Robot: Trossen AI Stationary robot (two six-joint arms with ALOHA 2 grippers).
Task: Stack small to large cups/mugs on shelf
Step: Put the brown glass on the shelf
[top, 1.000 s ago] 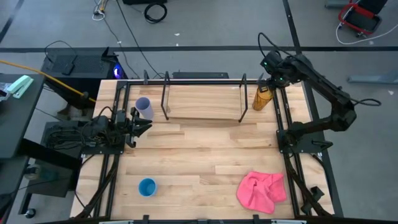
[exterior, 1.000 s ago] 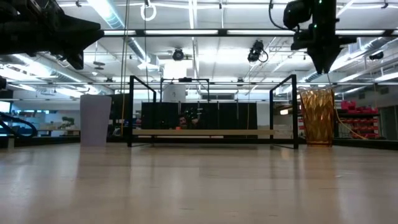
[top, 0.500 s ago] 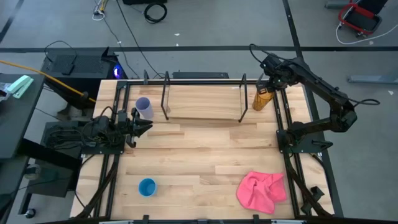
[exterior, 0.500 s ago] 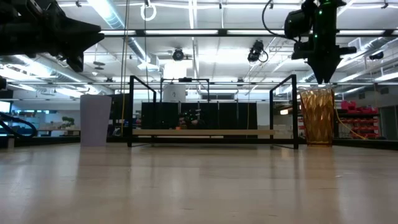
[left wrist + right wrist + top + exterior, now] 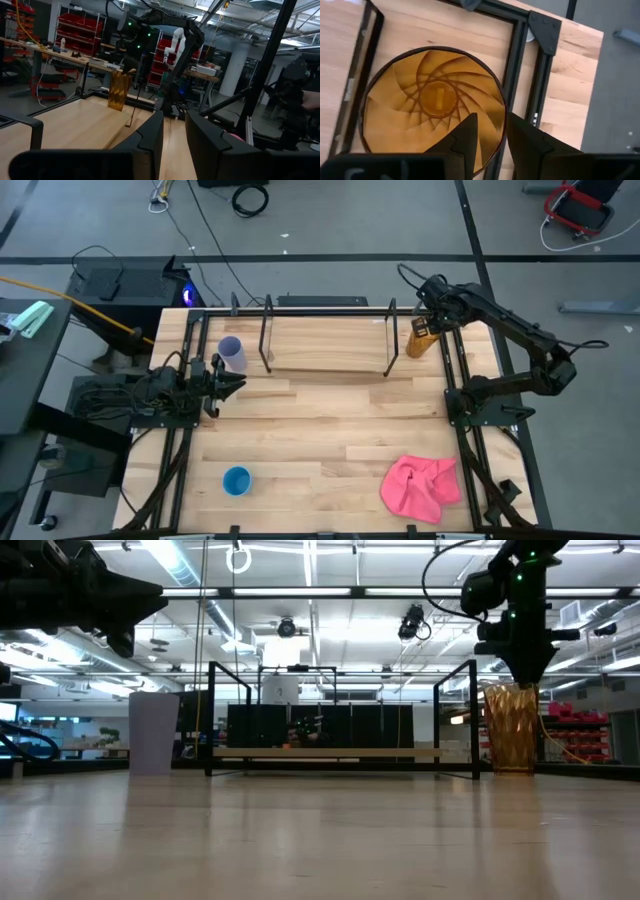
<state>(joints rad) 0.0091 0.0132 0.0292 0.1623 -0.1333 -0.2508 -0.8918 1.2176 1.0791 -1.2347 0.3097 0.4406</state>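
— Where the right gripper (image 5: 489, 131) hangs, what sits below it?
— Its fingers, a narrow gap apart, straddle the rim of the amber-orange cup (image 5: 432, 102), gripping nothing. The cup stands upright at the table's (image 5: 320, 440) far right corner, just outside the shelf's (image 5: 328, 340) right end; it is translucent, with swirled ribs spiralling to its base.
— And the rest?
— The lavender cup (image 5: 232, 352) stands left of the shelf, the blue cup (image 5: 237, 480) near the front-left. The left gripper (image 5: 226, 383), fingers slightly parted, waits by the lavender cup.
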